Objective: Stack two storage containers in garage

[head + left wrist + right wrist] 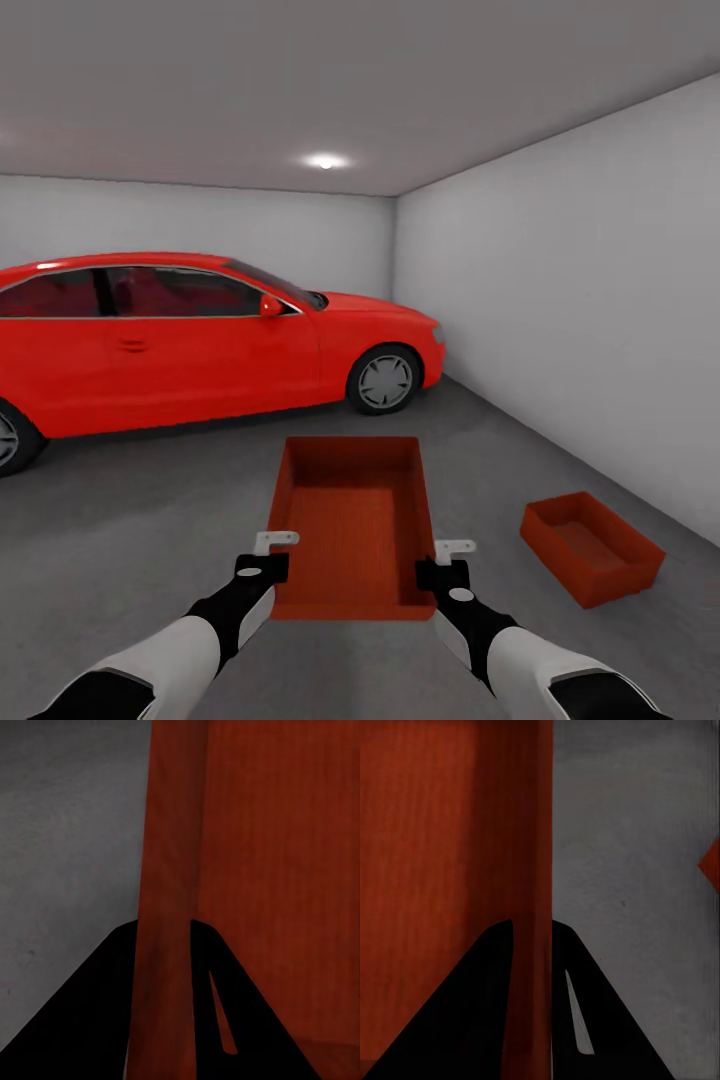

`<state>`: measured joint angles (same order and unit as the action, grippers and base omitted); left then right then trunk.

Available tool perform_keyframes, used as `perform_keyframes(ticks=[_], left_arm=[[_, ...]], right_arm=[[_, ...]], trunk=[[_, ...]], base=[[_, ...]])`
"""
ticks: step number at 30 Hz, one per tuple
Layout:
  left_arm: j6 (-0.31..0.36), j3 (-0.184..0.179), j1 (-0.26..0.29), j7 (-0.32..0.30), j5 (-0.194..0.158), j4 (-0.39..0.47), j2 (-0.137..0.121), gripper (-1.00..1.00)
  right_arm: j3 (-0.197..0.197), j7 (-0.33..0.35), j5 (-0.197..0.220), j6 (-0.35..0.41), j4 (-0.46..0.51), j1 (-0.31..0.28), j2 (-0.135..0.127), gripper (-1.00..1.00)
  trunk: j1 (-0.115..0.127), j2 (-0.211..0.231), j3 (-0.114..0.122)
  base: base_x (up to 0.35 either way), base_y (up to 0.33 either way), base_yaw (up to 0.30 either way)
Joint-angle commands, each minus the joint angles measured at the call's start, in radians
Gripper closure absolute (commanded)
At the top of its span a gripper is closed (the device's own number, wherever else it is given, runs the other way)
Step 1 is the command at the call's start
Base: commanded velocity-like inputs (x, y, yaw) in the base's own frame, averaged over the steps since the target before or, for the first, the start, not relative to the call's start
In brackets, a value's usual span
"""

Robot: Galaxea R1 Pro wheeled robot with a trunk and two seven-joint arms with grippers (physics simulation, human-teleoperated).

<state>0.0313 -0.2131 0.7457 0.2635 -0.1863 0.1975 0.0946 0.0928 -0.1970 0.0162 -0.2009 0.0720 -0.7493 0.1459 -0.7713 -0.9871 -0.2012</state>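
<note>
Holding One Bin Up in the Garage

The left gripper [277, 541] pinched the left wall of an orange-red plastic bin with no lid [352, 520], its fingers [90, 1020] shut on both sides of the thin wall. The right gripper [455, 549] pinched the right wall the same way. The bin hung between both arms above the dark grey concrete floor [130, 540]. A second orange-red plastic bin [592, 548] sat on the floor nearby, to the right. A shiny red car [190, 335] stood behind, by pale grey walls [580, 300].

held container [352, 520] ahead between both grippers, second container [592, 546] on floor [150, 520] to its right, car [200, 335] behind
</note>
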Motion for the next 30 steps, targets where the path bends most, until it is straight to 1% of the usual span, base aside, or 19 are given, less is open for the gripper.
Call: perform_keyframes(ticks=[1,18,30], left_arm=[[-0.009,0.011,0.001,0.033,0.016,0.005,-0.001,1.0],[-0.009,0.011,0.001,0.033,0.016,0.005,-0.001,1.0],[-0.008,0.011,0.001,0.033,0.015,0.005,-0.001,1.0]], right_arm=[[-0.002,-0.061,0.016,-0.005,-0.048,-0.001,-0.006,1.0],[-0.003,-0.061,0.016,-0.005,-0.048,-0.001,-0.007,1.0],[-0.002,-0.061,0.016,-0.005,-0.048,-0.001,-0.007,1.0]], trunk=[[-0.001,-0.001,-0.001],[-0.001,-0.001,-0.001],[-0.001,-0.001,-0.001]], base=[[0.322,0.0,-0.286],[0.322,0.003,-0.286],[0.321,0.114,-0.286]])
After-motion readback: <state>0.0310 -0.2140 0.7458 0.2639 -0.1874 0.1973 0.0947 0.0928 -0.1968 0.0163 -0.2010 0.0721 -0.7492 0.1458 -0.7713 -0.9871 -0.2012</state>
